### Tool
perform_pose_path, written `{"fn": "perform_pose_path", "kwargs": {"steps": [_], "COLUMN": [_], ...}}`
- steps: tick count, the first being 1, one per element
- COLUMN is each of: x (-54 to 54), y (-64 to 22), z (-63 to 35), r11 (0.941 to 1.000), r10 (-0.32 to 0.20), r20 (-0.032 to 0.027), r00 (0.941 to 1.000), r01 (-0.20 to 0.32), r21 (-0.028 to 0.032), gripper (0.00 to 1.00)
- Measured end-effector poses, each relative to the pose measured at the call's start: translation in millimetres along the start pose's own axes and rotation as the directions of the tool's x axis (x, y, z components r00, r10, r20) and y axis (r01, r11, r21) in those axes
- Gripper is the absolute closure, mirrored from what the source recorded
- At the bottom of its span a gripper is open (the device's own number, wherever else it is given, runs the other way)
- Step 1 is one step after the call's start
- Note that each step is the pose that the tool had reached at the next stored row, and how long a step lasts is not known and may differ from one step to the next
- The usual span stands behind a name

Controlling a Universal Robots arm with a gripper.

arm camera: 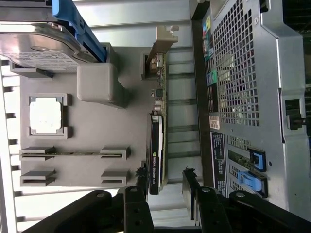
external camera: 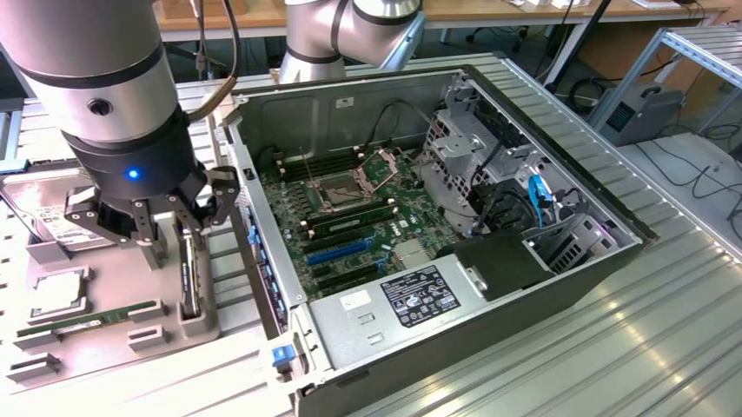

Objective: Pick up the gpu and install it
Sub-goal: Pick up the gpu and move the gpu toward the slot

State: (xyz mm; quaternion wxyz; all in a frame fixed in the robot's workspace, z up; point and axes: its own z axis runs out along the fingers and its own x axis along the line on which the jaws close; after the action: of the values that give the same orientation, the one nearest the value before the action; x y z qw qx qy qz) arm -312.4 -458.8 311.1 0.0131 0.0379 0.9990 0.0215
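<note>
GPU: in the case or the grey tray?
In the tray. The thin green-and-black card with pale metal bracket stands on edge in the grey slotted tray, beside the open computer case.

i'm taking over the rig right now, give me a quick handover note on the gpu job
Gripper: fingers open, holding nothing, low over the parts tray, one finger on either side of the gpu's end.
gpu: standing on edge in its tray holder, on the exterior view's left of the open computer case.
Done: gripper lined up on the card.
Left: card not gripped or lifted, not yet installed; the blue expansion slots in the case look empty.
</note>
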Motion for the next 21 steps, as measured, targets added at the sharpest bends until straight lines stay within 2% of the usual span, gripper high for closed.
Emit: {"fn": "perform_pose_path", "kwargs": {"steps": [21], "x": [0.2], "y": [-0.3], "z": [6.0], "r11": [1.0], "r10": [0.0], "r20": [-0.0001], "r00": [1.0], "r01": [0.0], "r21": [0.0001], "gripper": [0.58]}}
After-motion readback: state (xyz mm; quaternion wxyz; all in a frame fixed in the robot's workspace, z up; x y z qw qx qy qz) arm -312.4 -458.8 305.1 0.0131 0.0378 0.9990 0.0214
